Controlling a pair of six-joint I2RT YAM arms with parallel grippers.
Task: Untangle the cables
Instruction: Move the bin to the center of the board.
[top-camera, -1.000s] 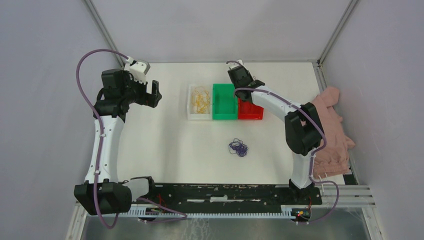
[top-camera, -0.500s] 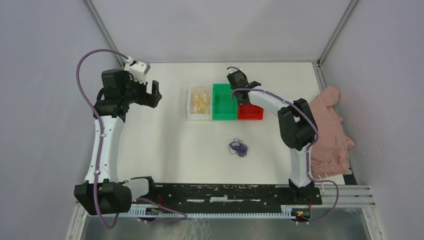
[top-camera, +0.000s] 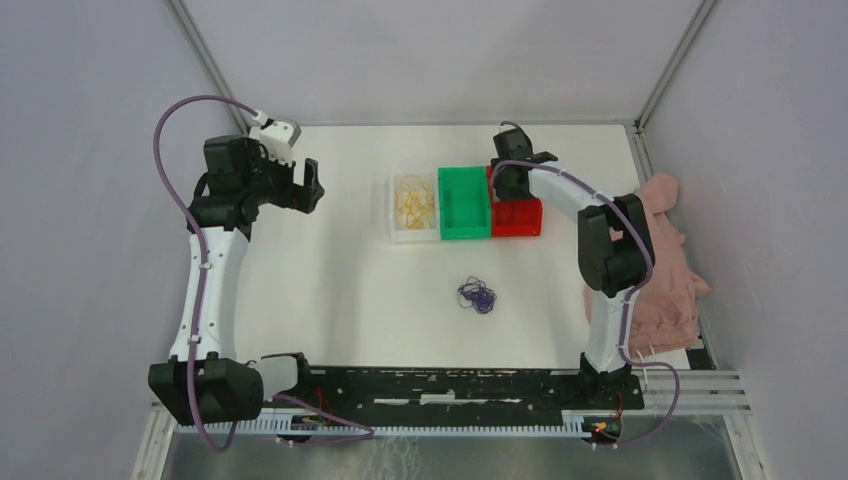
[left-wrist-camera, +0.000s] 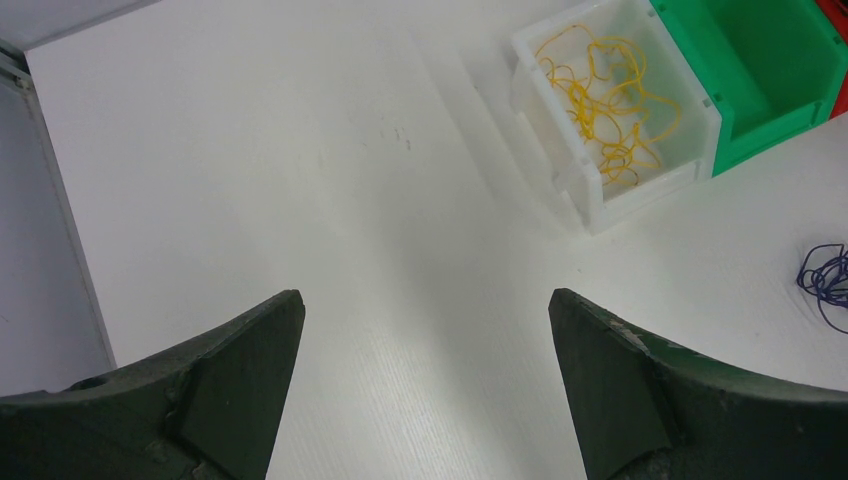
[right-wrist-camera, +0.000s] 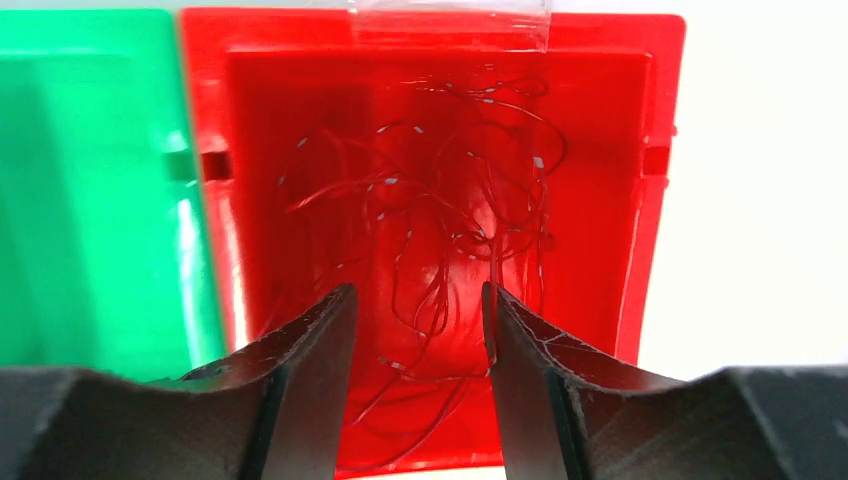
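Right tool (right-wrist-camera: 418, 295), jaws parted and empty, hung over the red bin (right-wrist-camera: 660, 200) at upper centre, red cable (right-wrist-camera: 440, 230) inside. Left tool (left-wrist-camera: 425, 300) gaped wide, upper left. Yellow cable (top-camera: 413, 197) sat in the white bin (top-camera: 393, 205); purple cable (top-camera: 477, 295) lay on the tabletop (top-camera: 340, 270). Red strands might snag a finger and spill out.

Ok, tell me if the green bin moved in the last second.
Yes. The green bin slid right, toward the pink cloth; the purple cable bundle stayed put.

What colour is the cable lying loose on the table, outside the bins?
The cable is dark blue-purple, clearest in the top external view.
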